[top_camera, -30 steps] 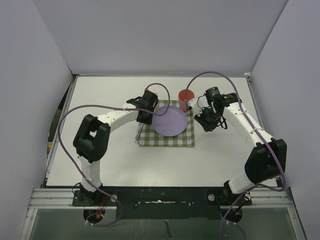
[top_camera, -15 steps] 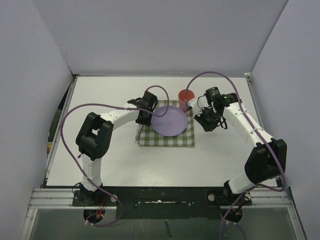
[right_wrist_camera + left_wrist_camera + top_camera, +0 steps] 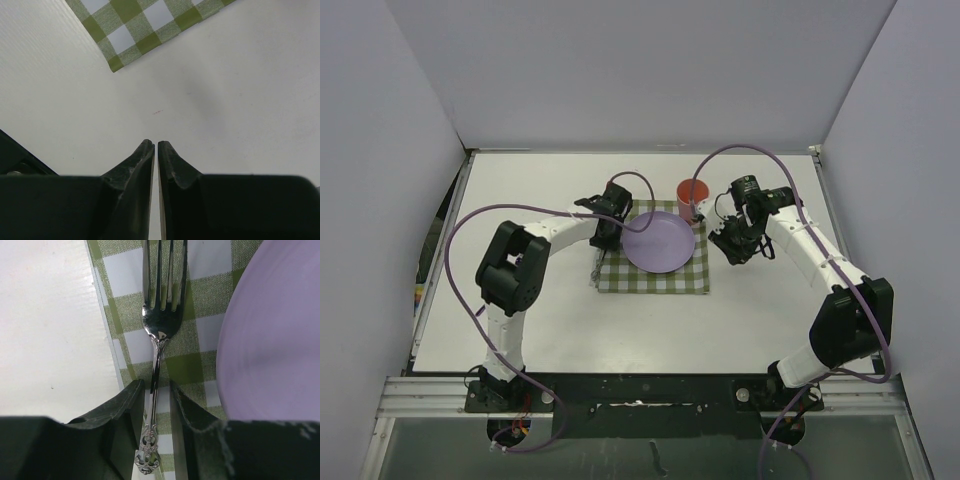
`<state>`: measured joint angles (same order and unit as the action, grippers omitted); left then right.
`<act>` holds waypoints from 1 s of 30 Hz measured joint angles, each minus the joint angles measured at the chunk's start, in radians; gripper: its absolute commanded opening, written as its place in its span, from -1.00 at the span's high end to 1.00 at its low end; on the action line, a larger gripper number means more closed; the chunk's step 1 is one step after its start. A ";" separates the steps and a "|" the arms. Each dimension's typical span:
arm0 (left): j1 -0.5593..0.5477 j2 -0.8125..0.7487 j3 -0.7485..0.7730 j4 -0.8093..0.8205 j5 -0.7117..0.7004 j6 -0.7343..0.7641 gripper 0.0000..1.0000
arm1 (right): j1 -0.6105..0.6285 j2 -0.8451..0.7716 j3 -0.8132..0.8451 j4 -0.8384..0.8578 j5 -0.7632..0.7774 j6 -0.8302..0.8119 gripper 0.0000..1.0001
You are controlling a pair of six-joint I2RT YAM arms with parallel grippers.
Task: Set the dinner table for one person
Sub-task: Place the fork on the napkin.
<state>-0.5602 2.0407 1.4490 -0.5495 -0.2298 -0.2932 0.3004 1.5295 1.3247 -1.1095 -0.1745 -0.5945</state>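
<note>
The dinner table [image 3: 560,305] fills the whole workspace under both arms, white with a thin metal edge. The checked cloth [image 3: 650,280] lies flat on it, about mid-width and a bit toward the far side.

The purple plate [image 3: 660,242] sits on the cloth, covering most of its far and middle part. The fork [image 3: 159,330] lies flat on the left strip of the cloth, just beside the plate's rim. I see a band of checks between them, so they are not touching. In the left wrist view the tines point away from the camera and the ornate handle end is nearest it. The red cup [image 3: 692,190] stands upright by the far right corner of the cloth, near the plate. I cannot tell whether its base is on the cloth or on bare table.

My left gripper [image 3: 156,385] is low over the fork handle with one finger on each side. The jaws are parted a little wider than the handle, cloth shows in both gaps, so the fork is released, not clamped.

My right gripper [image 3: 153,143] is right of the plate over bare tabletop, near a corner of the cloth. Its fingers are pressed almost together with only a hairline slit, clenched on nothing.
</note>
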 measured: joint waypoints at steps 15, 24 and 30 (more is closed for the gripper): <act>-0.001 0.006 0.008 0.000 0.017 -0.014 1.00 | 0.000 0.000 -0.001 0.000 0.003 0.000 0.78; 0.000 0.031 0.051 -0.043 0.019 -0.027 1.00 | 0.000 -0.018 -0.014 0.002 0.003 0.000 0.78; 0.006 0.049 0.083 -0.071 0.025 -0.040 1.00 | 0.000 -0.022 -0.032 0.002 0.003 0.000 0.78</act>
<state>-0.5537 2.0899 1.5322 -0.6205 -0.2050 -0.3328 0.3004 1.5074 1.2930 -1.1072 -0.1715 -0.5941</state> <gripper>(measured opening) 0.026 0.112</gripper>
